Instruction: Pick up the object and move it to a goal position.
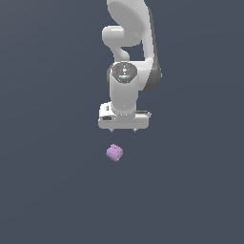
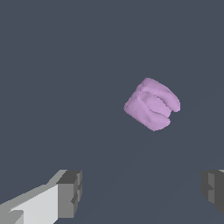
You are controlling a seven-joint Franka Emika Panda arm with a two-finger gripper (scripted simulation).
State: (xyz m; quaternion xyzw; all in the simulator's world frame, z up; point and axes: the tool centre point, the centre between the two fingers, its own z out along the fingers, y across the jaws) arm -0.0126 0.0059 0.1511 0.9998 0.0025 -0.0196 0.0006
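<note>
The object (image 1: 114, 152), a small lilac lump with bumpy rounded edges, sits alone on the dark flat ground, untouched. In the exterior view it lies at about 7 o'clock from the gripper (image 1: 123, 130), near but clear of the fingertips. Gripper is spread wide and empty; the wrist view shows its two grey pads (image 2: 70, 194) far apart with bare ground between, and the object (image 2: 152, 104) off that gap's centre line. Your risk, as I judge it: descend straight from here and one finger lands on or beside the lump, nudging it away or pinching only a rounded edge, so it slips on closing. Centre first. The wrist view gives you the lump's grooved top and skewed faces; the exterior view alone shows the arm (image 1: 131, 43) and the gripper's height.
</note>
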